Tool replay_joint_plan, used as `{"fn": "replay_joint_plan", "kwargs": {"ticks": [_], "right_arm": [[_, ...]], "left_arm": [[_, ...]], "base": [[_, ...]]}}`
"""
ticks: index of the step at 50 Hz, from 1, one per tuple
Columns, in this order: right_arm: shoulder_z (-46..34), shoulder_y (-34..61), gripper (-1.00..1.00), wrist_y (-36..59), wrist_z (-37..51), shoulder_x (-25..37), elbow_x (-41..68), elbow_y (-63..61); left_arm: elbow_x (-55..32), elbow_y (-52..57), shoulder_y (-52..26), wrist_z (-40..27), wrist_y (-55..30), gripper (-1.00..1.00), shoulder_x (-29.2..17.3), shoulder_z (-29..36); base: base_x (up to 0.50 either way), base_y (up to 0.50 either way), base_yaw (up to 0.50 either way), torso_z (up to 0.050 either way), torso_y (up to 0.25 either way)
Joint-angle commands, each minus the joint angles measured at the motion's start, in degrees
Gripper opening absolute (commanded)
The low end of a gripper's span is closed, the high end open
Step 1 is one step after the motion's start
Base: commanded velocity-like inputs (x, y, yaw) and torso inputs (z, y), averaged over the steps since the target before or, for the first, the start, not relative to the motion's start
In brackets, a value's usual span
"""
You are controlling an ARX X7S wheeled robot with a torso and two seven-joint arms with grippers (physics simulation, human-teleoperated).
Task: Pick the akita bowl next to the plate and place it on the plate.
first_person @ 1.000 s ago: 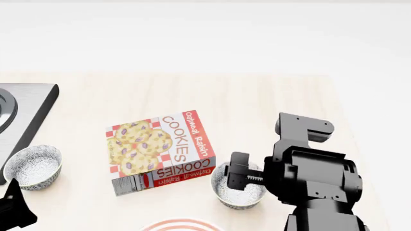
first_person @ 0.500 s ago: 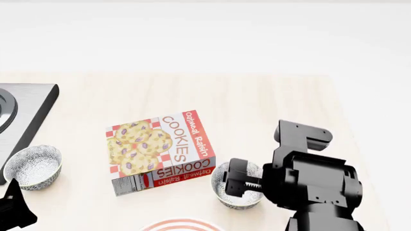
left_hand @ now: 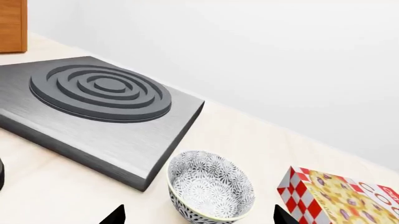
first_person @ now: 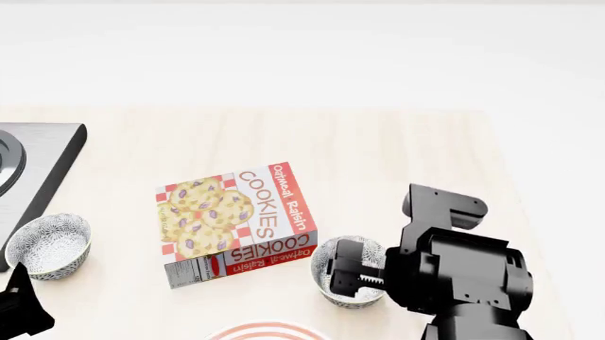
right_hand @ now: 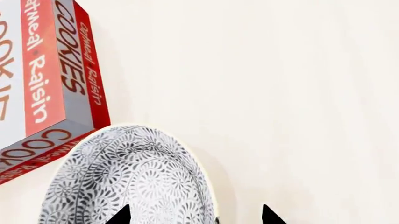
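The akita bowl (first_person: 321,269), grey-black patterned outside, sits on the table just above the plate (first_person: 269,331), whose red-ringed rim peeks in at the bottom edge of the head view. My right gripper (first_person: 346,275) hangs over that bowl and hides part of it. In the right wrist view the gripper (right_hand: 194,217) is open, one tip over the inside of the bowl (right_hand: 124,177), the other outside its rim. A second, identical bowl (first_person: 49,244) stands far left. My left gripper (left_hand: 199,217) is open in front of it (left_hand: 212,184).
A cookie box (first_person: 236,219) lies flat between the two bowls, its corner close to the akita bowl (right_hand: 50,84). A dark grey stove plate (left_hand: 106,102) sits at the table's left edge (first_person: 33,166). Bare table lies behind and to the right.
My right gripper has sunk lower onto the akita bowl and covers more of it. The bowls, box and left arm have stayed put.
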Motion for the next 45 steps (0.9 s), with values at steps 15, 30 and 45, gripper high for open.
{"fn": "replay_joint_plan", "kwargs": {"ticks": [15, 30, 45], "right_arm": [[-1.5, -0.2, -1.0, -2.9, 0.7, 0.0, -0.8, 0.0], [-2.2, 1.4, -1.0, -10.1, -0.3, 1.0, -0.3, -0.1], [-5.6, -7.4, -1.0, 12.1, -1.6, 0.0, -2.1, -38.5]], "left_arm": [[-0.1, -1.0, -0.2, 0.1, 0.8, 1.0, -0.1, 0.4], [-0.4, -0.3, 0.0, -0.3, 0.6, 1.0, -0.3, 0.6], [-0.7, -0.5, -0.1, -0.5, 0.6, 1.0, -0.5, 0.8]], "base": [[0.0, 0.0, 0.0, 0.0, 0.0], [0.0, 0.0, 0.0, 0.0, 0.0], [0.0, 0.0, 0.0, 0.0, 0.0]]}}
